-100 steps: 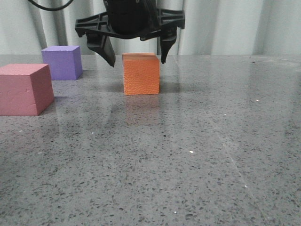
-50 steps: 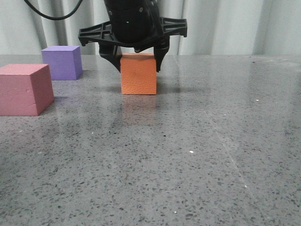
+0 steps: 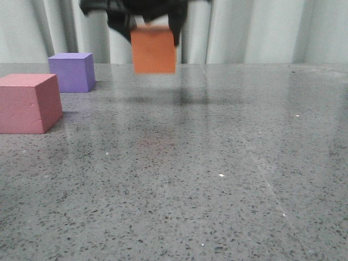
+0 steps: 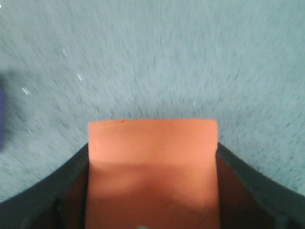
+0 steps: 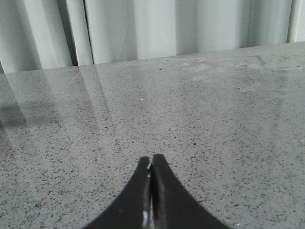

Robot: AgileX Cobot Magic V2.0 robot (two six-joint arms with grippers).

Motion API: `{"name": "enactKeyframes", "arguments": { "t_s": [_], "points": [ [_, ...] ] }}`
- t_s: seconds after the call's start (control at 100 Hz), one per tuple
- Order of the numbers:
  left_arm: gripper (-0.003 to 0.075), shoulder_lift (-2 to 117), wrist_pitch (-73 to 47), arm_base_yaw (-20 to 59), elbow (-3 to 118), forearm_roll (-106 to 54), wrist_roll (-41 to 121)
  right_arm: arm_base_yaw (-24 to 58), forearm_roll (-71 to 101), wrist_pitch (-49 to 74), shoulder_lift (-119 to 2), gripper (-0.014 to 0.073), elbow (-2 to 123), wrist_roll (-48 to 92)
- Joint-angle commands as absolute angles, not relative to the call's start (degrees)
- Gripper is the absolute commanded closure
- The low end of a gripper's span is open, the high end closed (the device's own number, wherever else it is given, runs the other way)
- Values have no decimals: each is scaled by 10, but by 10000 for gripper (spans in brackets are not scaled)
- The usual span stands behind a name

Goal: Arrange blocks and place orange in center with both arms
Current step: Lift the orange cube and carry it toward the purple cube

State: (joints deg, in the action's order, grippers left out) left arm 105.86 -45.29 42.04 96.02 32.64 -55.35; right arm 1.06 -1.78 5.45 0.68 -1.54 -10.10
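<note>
Holding the orange cube (image 3: pixel 154 50) clear of the grey tabletop (image 3: pixel 217 163), we are clamping it in our left gripper (image 3: pixel 152 22), one dark finger pressed to each side; the left wrist view is showing the same cube (image 4: pixel 152 171) filling the gap between the fingers. In the front view it is hanging at about twelve o'clock, its shadow lying on the tabletop below. The purple cube (image 3: pixel 71 72) is sitting at ten o'clock and the red-pink cube (image 3: pixel 28 103) at nine o'clock, near each other but apart. Our right gripper (image 5: pixel 151 191) is pinched closed on nothing, hovering over bare tabletop.
</note>
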Motion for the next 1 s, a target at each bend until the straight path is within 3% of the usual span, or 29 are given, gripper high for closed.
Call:
{"name": "enactKeyframes", "arguments": {
  "t_s": [0.0, 0.35, 0.99],
  "points": [
    [449, 998, -438, 423, 979, 376, -554, 9, -19, 8, 7, 661, -8, -95],
    [449, 938, -492, 400, 937, 454, -554, 9, -19, 8, 7, 661, -8, -95],
    [449, 882, -362, 267, 780, 363, -491, 9, -19, 8, 7, 661, -8, -95]
  ]
}}
